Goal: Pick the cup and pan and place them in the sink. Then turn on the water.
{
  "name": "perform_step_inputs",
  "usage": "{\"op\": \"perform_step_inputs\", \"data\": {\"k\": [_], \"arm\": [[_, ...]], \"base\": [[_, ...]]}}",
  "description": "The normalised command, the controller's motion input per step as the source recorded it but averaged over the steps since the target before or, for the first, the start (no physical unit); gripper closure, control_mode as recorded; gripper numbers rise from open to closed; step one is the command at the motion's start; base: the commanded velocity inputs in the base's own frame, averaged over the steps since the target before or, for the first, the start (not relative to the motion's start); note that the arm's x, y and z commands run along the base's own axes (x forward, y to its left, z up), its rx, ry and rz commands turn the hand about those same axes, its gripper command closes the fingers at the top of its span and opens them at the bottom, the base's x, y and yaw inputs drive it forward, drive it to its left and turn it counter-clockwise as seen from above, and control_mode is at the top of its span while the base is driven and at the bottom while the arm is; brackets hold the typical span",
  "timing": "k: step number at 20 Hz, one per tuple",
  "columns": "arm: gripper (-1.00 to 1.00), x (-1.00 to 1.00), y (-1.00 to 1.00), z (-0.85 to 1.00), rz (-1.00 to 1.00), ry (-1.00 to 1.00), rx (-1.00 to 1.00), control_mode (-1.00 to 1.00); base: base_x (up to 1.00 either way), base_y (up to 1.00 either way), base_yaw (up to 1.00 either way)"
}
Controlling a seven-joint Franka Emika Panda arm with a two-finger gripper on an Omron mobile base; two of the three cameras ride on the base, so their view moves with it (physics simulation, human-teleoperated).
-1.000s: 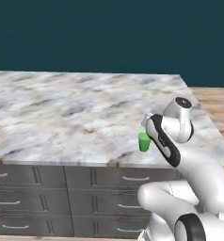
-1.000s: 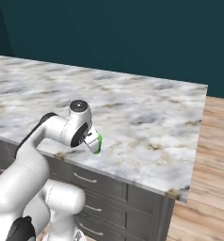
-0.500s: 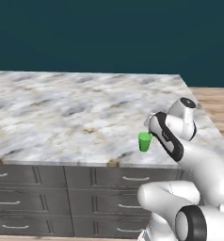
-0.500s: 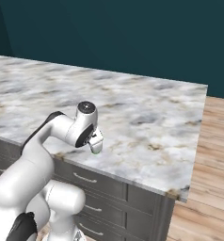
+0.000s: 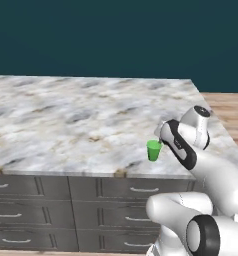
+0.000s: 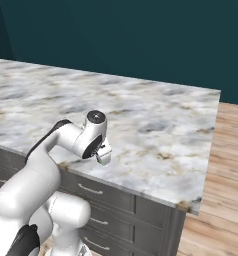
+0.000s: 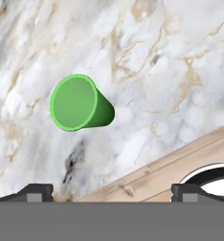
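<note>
Item 1, cup (image 5: 153,150): 1 small bright green tumbler, no handle, upright on the marble counter (image 5: 66,120), close to the counter's front edge and toward its right-hand end in the left base view. From the hand view the cup (image 7: 79,103) is seen from above, its open mouth facing the camera and its inside bare green. Item 2, gripper (image 7: 112,190): 2 dark finger tips (image 7: 36,190) spread to full width near the bottom corners of the hand view, nothing between them, nothing held; the cup lies beyond the tips and apart from them, nearer the left one. In the left base view the hand sits just beside the cup on its right, above the counter's edge. In the right base view the hand (image 6: 102,154) hangs over the front edge, a sliver of green showing beneath it. Item 3, drawers (image 5: 36,187): grey fronts with pale bar handles below the counter. Item 4, floor (image 6: 221,190): light wood planks, right of the counter.
</note>
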Motion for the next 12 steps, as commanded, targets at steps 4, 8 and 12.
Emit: {"op": "perform_step_inputs", "data": {"k": [4,8,12], "arm": [[-1.00,0.00,0.00,-0.14,0.00,0.00,0.01,-1.00],[-1.00,0.00,0.00,-0.12,0.00,0.00,0.01,-1.00],[-1.00,0.00,0.00,-0.13,0.00,0.00,0.01,-1.00]], "base": [[0.00,0.00,0.00],[0.00,0.00,0.00],[0.00,0.00,0.00]]}}
